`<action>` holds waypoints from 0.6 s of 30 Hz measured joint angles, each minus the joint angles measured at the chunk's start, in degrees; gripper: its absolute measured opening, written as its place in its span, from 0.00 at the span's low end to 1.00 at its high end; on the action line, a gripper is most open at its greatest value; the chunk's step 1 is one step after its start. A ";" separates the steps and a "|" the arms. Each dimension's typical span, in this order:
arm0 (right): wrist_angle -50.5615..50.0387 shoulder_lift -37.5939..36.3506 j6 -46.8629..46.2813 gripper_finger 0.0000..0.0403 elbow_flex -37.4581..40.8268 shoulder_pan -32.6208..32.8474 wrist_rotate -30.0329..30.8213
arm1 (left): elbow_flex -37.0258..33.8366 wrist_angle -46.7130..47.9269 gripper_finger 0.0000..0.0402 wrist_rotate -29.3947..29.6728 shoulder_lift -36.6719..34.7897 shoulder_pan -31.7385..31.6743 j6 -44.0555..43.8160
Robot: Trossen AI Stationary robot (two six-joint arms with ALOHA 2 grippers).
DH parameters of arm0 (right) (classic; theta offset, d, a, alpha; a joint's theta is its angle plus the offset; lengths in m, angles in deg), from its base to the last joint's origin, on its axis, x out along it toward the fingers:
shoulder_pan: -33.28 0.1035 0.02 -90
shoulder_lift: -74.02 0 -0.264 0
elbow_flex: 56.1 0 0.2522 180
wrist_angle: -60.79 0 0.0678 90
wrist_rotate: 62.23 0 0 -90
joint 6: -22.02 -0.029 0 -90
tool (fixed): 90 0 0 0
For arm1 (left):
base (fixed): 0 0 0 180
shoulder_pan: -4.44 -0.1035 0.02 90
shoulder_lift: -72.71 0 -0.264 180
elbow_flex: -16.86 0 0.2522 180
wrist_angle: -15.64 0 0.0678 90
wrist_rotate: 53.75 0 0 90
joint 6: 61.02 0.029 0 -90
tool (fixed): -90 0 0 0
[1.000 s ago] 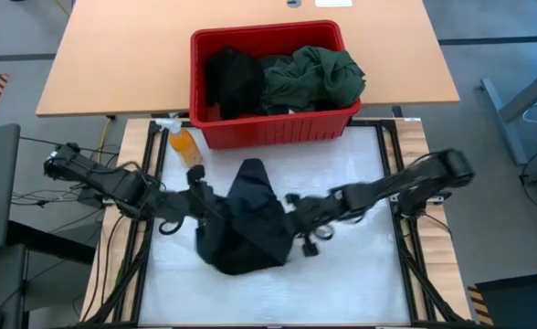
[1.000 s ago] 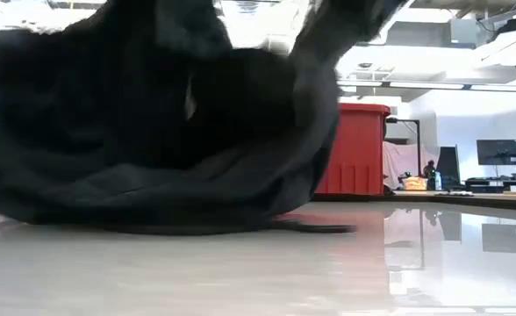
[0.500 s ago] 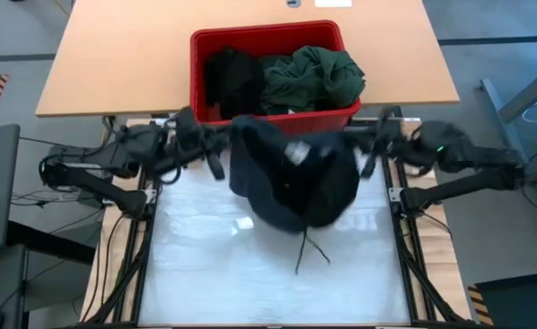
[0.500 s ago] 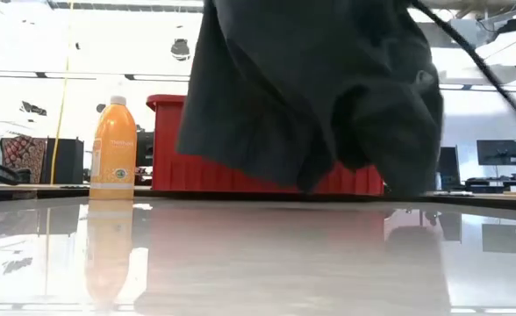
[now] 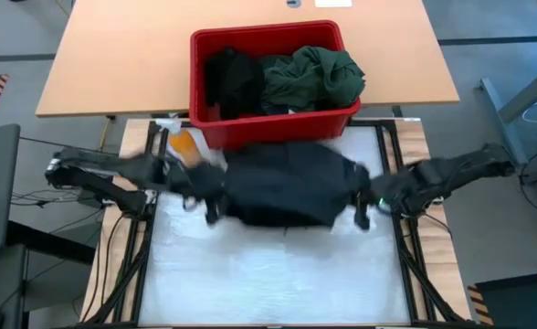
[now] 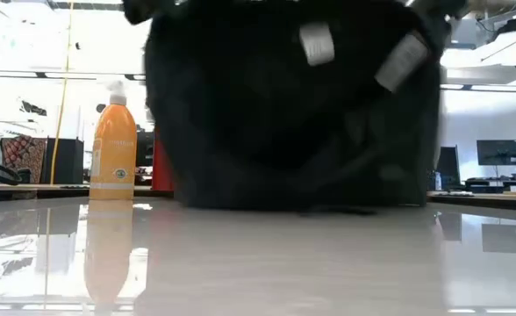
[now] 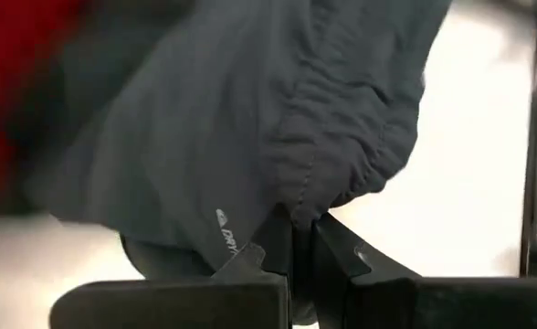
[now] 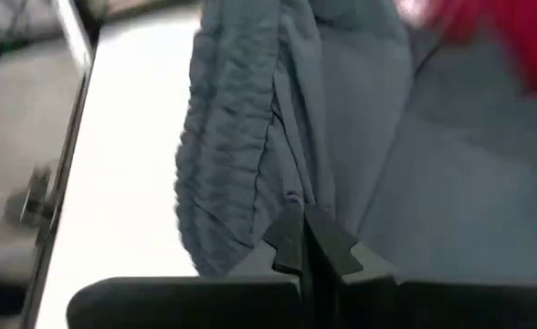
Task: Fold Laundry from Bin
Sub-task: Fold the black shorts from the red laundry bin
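Dark grey garment (image 5: 282,185) stretched above white worktop (image 5: 268,274), clamped at one edge by left claw (image 7: 302,239), at the other by right claw (image 8: 307,239), red bin (image 5: 273,128) behind

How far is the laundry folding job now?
Done: one dark grey garment is out of the red ribbed plastic bin. In hand: left pincer and right pincer hold it stretched, unfolded. Left: dark green shirt and black clothes remain inside.
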 joint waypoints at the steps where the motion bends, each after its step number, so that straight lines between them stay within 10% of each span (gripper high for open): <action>1: 1.66 0.89 -2.02 0.05 2.22 1.41 0.09 | -2.41 -1.31 0.00 -0.62 0.70 1.92 -1.94; 18: 19.42 19.67 -8.74 0.29 10.44 8.44 -13.66 | -15.65 -17.24 0.00 -9.17 20.56 13.19 -7.10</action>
